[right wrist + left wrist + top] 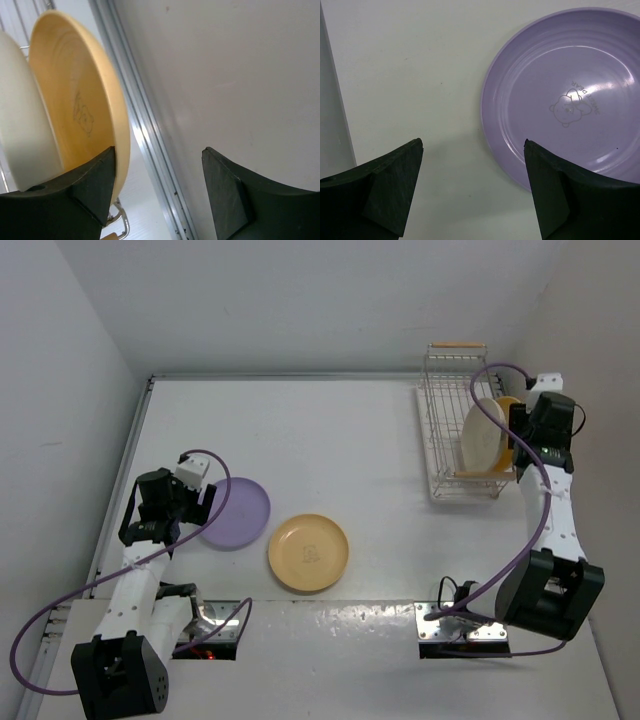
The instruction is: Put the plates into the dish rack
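Observation:
The lavender plate [235, 512] lies flat on the table at the left, and a yellow-orange plate [308, 552] lies beside it toward the middle. My left gripper [205, 505] hovers open at the lavender plate's [565, 95] left rim, its right finger over the edge; left gripper [472, 150] holds nothing. In the dish rack [448, 400] at the far right stand a cream plate [482, 436] and a second yellow-orange plate [509, 408]. My right gripper [157, 155] is open beside that upright yellow-orange plate [75, 100], whose rim sits just inside the left finger; the cream plate [20, 120] stands behind it.
The white side wall [240, 75] and an aluminium table rail [145, 150] run close along the rack's right side, next to my right gripper [522, 428]. The rack has a wooden handle [458, 344] at each end. Both arm bases sit at the near edge.

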### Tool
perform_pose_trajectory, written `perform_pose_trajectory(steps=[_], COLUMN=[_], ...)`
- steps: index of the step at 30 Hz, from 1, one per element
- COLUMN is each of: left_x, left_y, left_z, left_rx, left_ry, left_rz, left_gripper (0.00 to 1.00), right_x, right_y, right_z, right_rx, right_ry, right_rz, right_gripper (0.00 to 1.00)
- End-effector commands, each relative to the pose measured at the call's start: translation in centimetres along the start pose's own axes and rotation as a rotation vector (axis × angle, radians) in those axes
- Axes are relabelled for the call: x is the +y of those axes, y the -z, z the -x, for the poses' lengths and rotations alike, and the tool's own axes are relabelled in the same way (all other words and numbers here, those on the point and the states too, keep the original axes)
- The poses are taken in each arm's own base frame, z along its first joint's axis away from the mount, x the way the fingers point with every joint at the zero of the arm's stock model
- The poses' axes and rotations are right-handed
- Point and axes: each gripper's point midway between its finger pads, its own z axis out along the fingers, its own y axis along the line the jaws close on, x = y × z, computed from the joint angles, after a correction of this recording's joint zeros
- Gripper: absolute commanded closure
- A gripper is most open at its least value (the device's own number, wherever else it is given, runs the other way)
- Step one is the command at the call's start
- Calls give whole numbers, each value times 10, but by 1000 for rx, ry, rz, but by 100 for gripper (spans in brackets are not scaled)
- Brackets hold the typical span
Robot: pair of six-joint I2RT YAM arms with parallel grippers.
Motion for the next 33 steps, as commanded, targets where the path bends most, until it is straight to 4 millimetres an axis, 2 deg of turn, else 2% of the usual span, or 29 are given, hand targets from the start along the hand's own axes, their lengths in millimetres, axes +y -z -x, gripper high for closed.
perform_pose_trajectory(steps=[1,6,8,11,14,17,18,27,33], left_x=[4,4,4,4,4,4,4,4,4], left_y=[1,1,1,1,1,1,1,1,1], left_z=[8,8,8,8,8,8,8,8,8], left_rx=[-44,-44,-44,-44,-44,-44,-44,-44,-44], left_ry=[0,0,0,0,0,0,0,0,0], left_rz=[12,12,12,12,12,12,12,12,12], left_gripper=[14,14,14,14,14,14,14,14,14], right_x=[-32,-50,-53,-38,-38,-35,-32,14,22], right_y=[17,30,41,59,72,71,71,76,71], right_z=[38,52,66,91,108,113,108,108,101], right_rx=[-87,-126,-167,-256,-316,-305,-287,-291,-257], right_ry=[-62,-137,-176,-197,-204,-207,-193,-160,-202], right_rz=[-125,-196,-191,-86,-78,-55,-41,157,179], right_gripper=[32,30,29,25,23,23,23,23,22])
